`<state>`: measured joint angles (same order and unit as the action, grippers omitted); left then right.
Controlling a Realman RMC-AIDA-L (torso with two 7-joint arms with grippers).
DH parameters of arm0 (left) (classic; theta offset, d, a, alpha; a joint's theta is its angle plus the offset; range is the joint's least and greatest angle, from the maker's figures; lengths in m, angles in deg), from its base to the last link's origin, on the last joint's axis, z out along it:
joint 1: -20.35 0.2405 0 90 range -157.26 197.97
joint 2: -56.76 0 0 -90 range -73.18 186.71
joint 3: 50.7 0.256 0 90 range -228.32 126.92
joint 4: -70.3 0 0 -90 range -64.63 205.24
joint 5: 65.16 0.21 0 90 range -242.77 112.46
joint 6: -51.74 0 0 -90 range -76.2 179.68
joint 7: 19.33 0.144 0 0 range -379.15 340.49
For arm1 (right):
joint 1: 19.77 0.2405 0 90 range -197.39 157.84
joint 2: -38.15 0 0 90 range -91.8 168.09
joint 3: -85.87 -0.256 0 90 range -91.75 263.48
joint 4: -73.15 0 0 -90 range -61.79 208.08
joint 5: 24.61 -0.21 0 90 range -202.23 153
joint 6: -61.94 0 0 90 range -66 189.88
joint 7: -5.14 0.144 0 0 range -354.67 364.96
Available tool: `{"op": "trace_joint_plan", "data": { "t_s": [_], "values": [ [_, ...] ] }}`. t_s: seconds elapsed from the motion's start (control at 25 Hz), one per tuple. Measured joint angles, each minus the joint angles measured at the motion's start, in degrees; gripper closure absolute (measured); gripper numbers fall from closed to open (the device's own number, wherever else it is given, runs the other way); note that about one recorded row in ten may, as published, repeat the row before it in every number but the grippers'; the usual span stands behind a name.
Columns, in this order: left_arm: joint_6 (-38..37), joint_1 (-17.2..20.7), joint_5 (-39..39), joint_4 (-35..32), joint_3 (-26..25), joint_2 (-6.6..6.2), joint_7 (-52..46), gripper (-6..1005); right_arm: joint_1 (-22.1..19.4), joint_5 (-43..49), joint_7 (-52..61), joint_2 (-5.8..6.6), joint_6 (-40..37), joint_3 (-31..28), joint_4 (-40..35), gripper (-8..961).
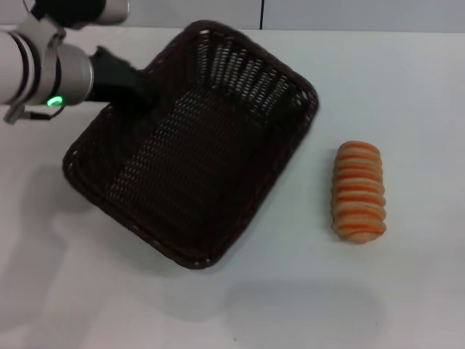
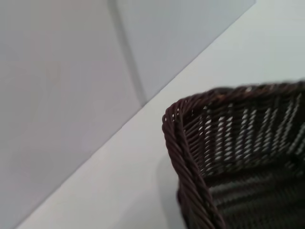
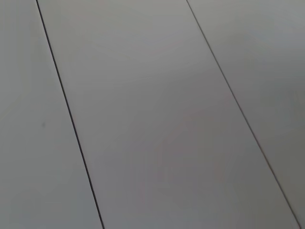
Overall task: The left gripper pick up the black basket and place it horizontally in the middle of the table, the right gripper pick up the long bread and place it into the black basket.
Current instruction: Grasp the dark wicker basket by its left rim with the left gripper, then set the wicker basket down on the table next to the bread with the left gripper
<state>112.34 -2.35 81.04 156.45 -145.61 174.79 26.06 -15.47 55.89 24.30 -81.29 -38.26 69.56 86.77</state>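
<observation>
The black basket [image 1: 196,153] sits diagonally at the left-centre of the white table [image 1: 414,87] in the head view; its shadow lies offset below it, so it seems raised off the table. My left gripper [image 1: 142,94] comes in from the upper left and grips the basket's far-left rim. The left wrist view shows a corner of the basket [image 2: 224,143] close up, with no fingers visible. The long bread [image 1: 357,190] lies on the table to the right of the basket, apart from it. My right gripper is out of view.
A grey panelled wall [image 3: 152,114] fills the right wrist view and also runs behind the table's far edge [image 2: 95,71]. Bare tabletop lies in front of the basket and around the bread.
</observation>
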Motion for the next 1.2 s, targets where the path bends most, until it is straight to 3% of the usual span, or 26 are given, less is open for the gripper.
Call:
{"op": "trace_joint_plan", "data": {
  "t_s": [0.16, 0.2, 0.4, 0.8, 1.2],
  "values": [
    [4.4, -2.4, -5.0, 0.0, -4.0, 0.01, 6.5, 709, 0.0, 0.0, 0.0, 0.00, -0.1, 0.4, 0.0, 113],
    [9.3, -5.2, -6.6, -0.2, -7.4, 0.00, 10.1, 715, 0.1, 0.0, 0.0, 0.00, -0.1, 0.4, 0.0, 113],
    [19.1, -11.5, -8.9, -2.4, -13.1, 0.01, 16.8, 794, 0.1, 0.1, 0.0, -0.05, -0.3, 0.6, 0.3, 115],
    [31.9, -18.1, -14.2, -6.4, -14.5, 0.04, 26.4, 806, 0.3, 0.1, 0.0, -0.10, -0.3, 1.2, 0.5, 118],
    [33.2, -22.8, -11.4, -13.6, -15.2, -0.06, 28.3, 804, 0.5, 0.1, 0.0, -0.09, -0.3, 1.5, 0.4, 121]
  ]
}}
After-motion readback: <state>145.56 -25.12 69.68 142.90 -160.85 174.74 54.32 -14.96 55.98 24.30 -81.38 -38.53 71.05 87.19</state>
